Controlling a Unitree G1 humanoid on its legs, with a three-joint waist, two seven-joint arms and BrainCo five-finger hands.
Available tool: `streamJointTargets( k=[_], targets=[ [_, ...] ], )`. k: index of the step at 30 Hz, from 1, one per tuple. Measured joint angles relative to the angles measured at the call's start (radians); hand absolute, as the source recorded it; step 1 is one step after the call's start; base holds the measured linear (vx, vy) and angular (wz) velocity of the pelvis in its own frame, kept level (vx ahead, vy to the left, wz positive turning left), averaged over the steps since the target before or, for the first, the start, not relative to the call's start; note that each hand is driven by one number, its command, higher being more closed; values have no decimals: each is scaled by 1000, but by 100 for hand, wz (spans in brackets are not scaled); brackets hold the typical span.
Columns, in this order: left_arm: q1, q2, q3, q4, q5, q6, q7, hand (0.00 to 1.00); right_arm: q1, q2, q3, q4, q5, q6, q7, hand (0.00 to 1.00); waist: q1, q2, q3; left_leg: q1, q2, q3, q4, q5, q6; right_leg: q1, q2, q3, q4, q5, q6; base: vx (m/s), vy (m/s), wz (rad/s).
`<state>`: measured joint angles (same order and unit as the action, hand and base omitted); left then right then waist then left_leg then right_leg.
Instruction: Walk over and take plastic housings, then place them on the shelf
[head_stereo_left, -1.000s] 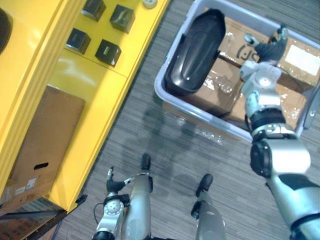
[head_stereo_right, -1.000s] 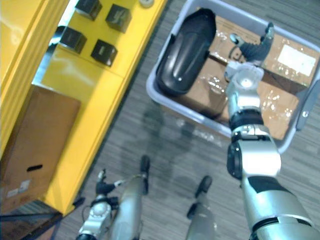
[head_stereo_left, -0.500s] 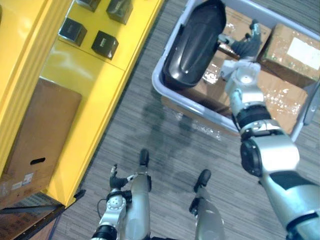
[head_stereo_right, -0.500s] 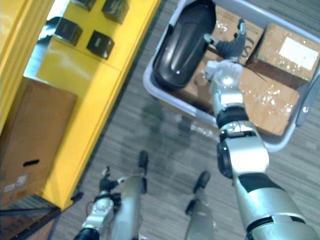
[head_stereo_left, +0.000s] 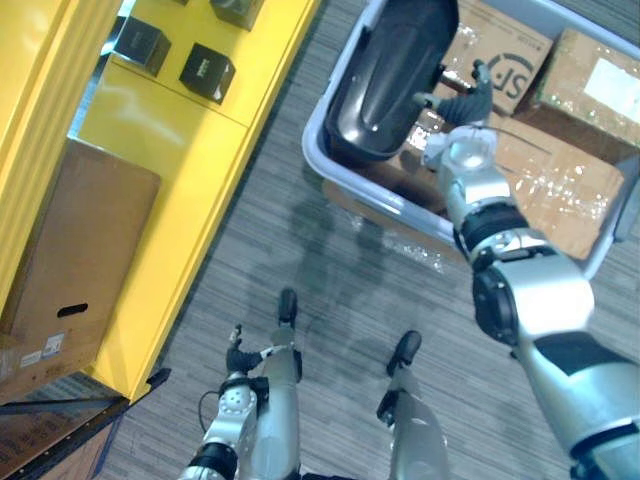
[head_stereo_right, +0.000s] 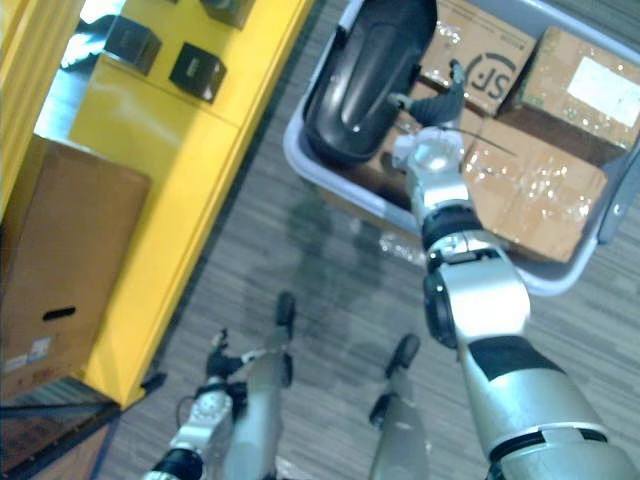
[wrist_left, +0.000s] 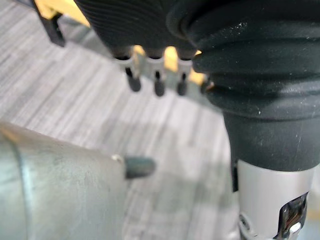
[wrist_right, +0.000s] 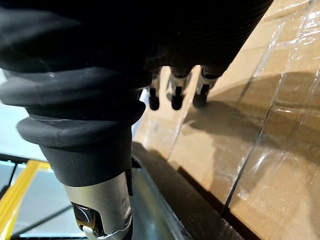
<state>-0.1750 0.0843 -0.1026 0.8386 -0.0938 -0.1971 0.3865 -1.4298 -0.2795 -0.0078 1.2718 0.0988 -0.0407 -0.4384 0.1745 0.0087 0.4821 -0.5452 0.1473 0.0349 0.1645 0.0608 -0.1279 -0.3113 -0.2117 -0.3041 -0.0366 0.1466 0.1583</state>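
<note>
A long black plastic housing lies at the left end of a grey bin. It rests partly on cardboard boxes inside the bin. My right hand hovers over the boxes just beside the housing's right edge, open with fingers spread, thumb toward the housing. In the right wrist view its fingers hang straight above taped cardboard and hold nothing. My left hand hangs low by my side with relaxed fingers over the carpet.
A yellow shelf unit runs along the left, with small black boxes on its surface. A large cardboard box sits on a lower level. Grey carpet lies between shelf and bin.
My right hand has swung left across the boxes, from the bin's middle to the housing's edge. The view has shifted slightly. The left hand stays down.
</note>
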Motion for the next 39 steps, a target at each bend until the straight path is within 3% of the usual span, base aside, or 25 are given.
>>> streamJointTargets(
  k=[2,3,11,14,16,23,27,35,39],
  targets=[
    [-8,0,-1,7,-15,2,-2,0,-10,-3,0,9,-8,7,-1,0,4,0,0,-4,0,-5,0,0,0,0,1,-4,0,0,0,-1,1,8],
    [-10,2,-5,7,-16,3,-4,0,-10,-7,0,10,-15,9,-6,100,4,0,0,-11,-1,-13,0,2,-1,-1,2,-13,-1,0,0,-2,1,14],
    [-23,19,-41,7,-18,3,-24,0,-62,-96,53,96,-15,48,-19,100,13,-3,1,-31,-6,-53,-28,31,-4,-3,9,-51,-5,-3,-4,-10,6,14],
    [-32,24,-75,3,-17,3,-47,0,-77,-142,96,131,-17,67,17,100,29,7,7,-31,-9,-59,-44,43,-5,-4,9,-58,-8,-4,-5,-13,9,8],
    [-32,16,-79,-7,-17,3,-64,0,-91,-179,129,156,-52,84,47,100,32,26,17,-34,-15,-81,-58,55,-6,0,9,-81,-8,-5,-5,-15,14,21],
    [-16,16,-80,-43,-16,17,-109,0,-88,-273,125,180,-224,131,104,100,35,36,22,-35,-27,-105,-66,63,-3,15,4,-111,-8,-5,-5,3,30,13],
    [9,16,-78,-80,-17,24,-131,0,-74,-314,116,183,-324,135,114,100,35,36,22,-35,-30,-106,-66,63,-3,15,1,-113,-8,-5,-5,1,35,2],
    [17,16,-75,-103,-14,23,-123,0,52,-393,78,125,-447,135,62,100,25,36,22,-35,-30,-105,-63,63,-3,14,1,-110,-8,-4,-5,-2,16,-1],
    [17,16,-67,-128,8,22,-69,0,116,-395,77,51,-510,132,18,100,3,36,22,-35,-29,-103,-53,61,-3,13,0,-102,-7,-4,-5,-11,27,-6]
  ],
)
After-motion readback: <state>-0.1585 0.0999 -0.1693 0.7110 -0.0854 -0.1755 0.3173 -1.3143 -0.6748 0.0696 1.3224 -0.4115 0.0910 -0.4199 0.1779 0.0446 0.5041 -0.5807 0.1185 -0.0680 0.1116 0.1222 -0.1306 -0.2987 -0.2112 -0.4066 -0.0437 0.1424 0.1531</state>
